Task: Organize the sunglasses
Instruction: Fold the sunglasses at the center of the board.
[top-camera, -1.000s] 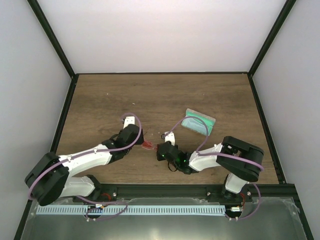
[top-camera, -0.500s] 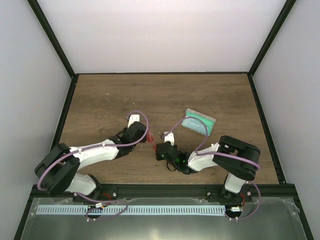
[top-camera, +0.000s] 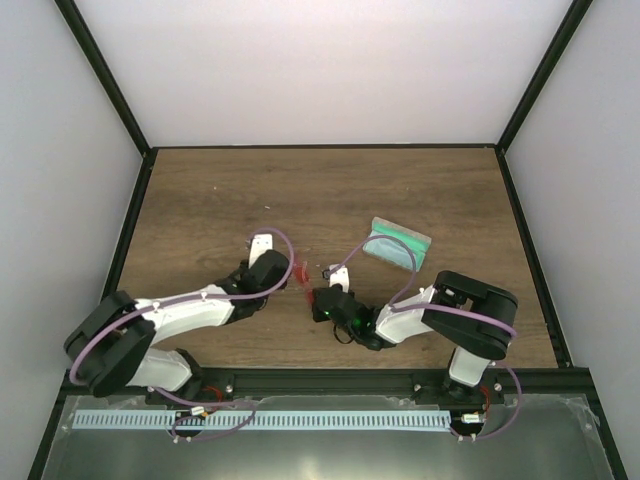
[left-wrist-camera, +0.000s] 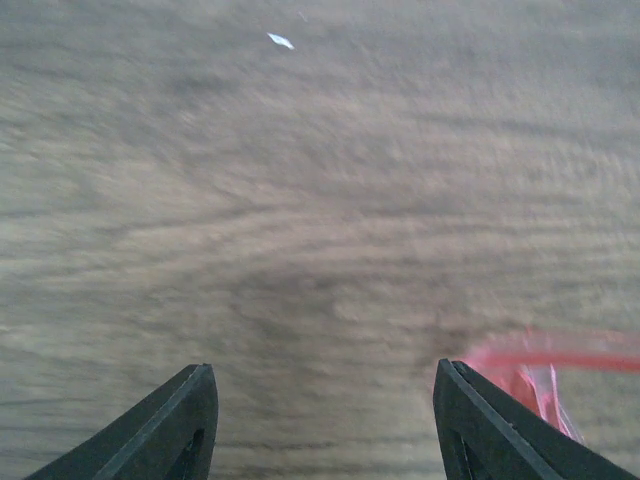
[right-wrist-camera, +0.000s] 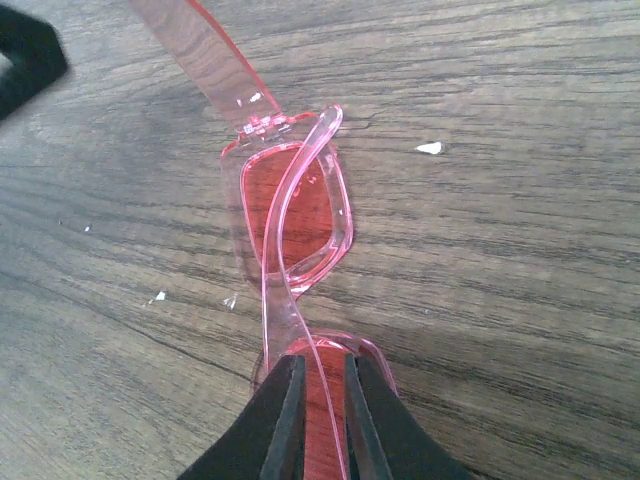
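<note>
Since the right gripper (right-wrist-camera: 327, 362) sits nearest the camera in its wrist view, we start there: jaws pinched nearly together on one end of the sunglasses (right-wrist-camera: 295, 215), clamping the thin red frame where a lens meets it. We judge this grip is there to pin the pair in place against the table (top-camera: 200, 190) so the other arm can work on it.

Just past the fingers one red temple arm is folded diagonally across the lenses. The other temple still sticks out straight at the far end, toward the top left. It probably needs folding before the pair fits a case.

The left gripper (left-wrist-camera: 325, 365) hovers low, jaws spread, nothing between them. The red frame shows just beside its right finger, not inside. It looks lined up to reach the open temple.

Further back, apart from the glasses, the grey case (top-camera: 398, 245) lies open with green lining showing.

Versus a second ago: the left wrist has swung right, closer to the glasses; the glasses sit slightly further up the table; the case is unmoved and both grippers' openings are unchanged.
</note>
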